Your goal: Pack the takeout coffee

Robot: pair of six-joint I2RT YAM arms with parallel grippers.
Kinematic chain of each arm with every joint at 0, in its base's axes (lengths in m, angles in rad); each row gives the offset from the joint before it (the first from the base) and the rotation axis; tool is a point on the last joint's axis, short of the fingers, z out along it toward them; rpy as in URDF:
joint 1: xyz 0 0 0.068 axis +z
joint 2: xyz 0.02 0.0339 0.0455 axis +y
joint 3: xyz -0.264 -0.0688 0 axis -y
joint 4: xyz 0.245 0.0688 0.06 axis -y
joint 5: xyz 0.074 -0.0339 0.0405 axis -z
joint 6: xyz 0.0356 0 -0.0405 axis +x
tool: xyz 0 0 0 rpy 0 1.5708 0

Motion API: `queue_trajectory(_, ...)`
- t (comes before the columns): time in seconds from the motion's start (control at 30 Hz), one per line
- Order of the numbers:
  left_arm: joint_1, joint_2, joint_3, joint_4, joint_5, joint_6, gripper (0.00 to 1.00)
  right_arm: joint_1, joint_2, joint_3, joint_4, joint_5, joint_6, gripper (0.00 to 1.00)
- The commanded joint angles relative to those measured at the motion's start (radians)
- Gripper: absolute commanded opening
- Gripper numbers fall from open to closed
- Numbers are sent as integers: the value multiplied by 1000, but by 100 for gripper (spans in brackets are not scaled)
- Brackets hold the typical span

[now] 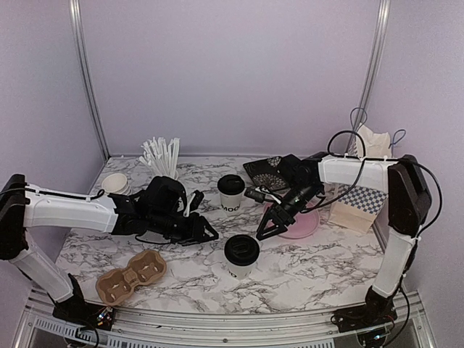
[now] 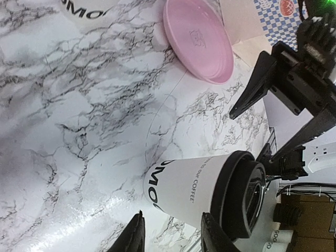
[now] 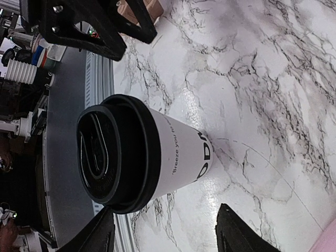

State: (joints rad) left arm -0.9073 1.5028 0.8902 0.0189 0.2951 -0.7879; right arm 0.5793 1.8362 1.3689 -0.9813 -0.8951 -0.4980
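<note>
The near coffee cup (image 1: pixel 241 259) stands on the counter (image 1: pixel 319 270) between the left hand (image 1: pixel 209 236), open a little, and the right hand (image 1: pixel 267 230), open wide, both empty, with the far coffee cup (image 1: pixel 231 196) behind; paper cups likely squash and spill, so hold gently around the side under the lid (image 1: pixel 241 246).

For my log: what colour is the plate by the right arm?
Pink; the plate shows best in the left wrist view.
</note>
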Motion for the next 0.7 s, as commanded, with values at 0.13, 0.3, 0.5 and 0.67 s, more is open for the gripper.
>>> queue_trajectory(0.13,-11,47,-2,109,111,-42,37,18,37,47,-44,-74,-32,66)
queue_trajectory(0.3,-18,72,8,117,136,-39,37,24,47,39,-40,-69,-24,64)
queue_trajectory(0.5,-24,94,16,111,139,-36,35,23,49,29,-27,-43,-10,61)
queue_trajectory(0.67,-32,111,24,108,151,-35,35,25,55,20,-23,-35,-6,61)
